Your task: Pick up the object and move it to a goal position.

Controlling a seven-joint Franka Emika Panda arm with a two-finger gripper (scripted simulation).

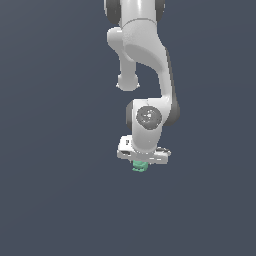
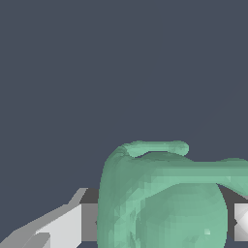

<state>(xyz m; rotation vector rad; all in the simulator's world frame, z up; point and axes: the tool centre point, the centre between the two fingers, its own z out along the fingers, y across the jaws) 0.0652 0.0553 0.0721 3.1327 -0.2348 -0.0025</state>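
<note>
The object (image 1: pixel 139 167) is a small mint-green lumpy thing with curved ridges, showing just under the white hand in the exterior view. It fills the near part of the wrist view (image 2: pixel 160 203). My gripper (image 1: pixel 140 164) points down over it. In the wrist view, the gripper (image 2: pixel 164 227) has one white finger (image 2: pixel 63 225) with its dark pad against one side of the object, and the other finger (image 2: pixel 240 220) is close against the opposite side. The jaws stand shut on the object. The object's underside is hidden.
A plain dark blue-grey ground (image 1: pixel 50 200) surrounds the gripper in both views. The arm's white links (image 1: pixel 145 50) rise from the hand toward the top of the exterior view.
</note>
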